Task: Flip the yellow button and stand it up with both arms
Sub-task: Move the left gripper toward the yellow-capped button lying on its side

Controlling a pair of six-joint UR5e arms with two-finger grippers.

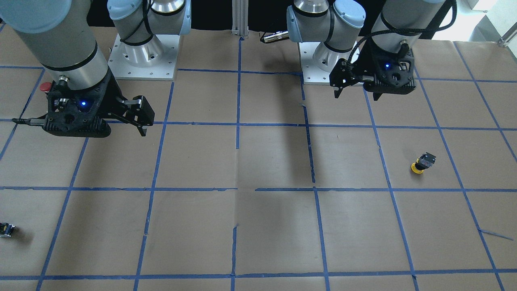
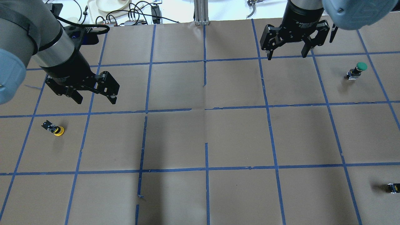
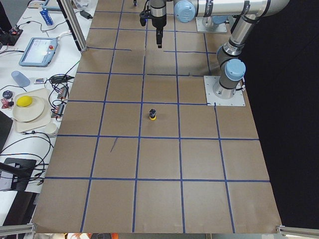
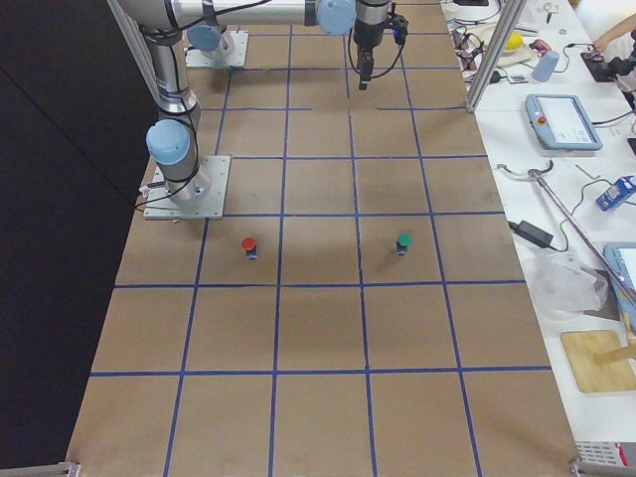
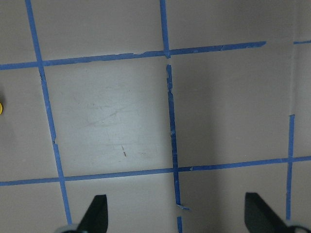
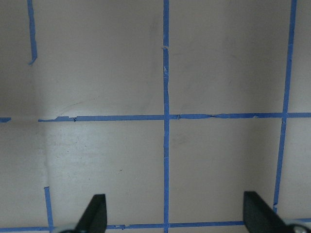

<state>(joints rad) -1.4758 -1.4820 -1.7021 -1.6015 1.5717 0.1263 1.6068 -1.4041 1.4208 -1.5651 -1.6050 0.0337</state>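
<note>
Brown paper gridded with blue tape covers the table point(image 2: 237, 137), where we see the yellow button point(image 2: 55, 128) cap-down at middle left, lower in frame than the left gripper point(image 2: 97, 101), and a green button point(image 2: 357, 70) at upper right near the right gripper point(image 2: 286, 56), both grippers' jaws spread wide.

Brown table point(image 2: 237, 137), blue tape grid point(image 2: 206, 112)

The yellow button point(image 2: 55, 129) sits upside down on the bench point(image 2: 237, 137), cap at the bottom, black body up. The left hand point(image 2: 96, 101) and right hand point(image 2: 286, 57) hang open, away from it.
</note>
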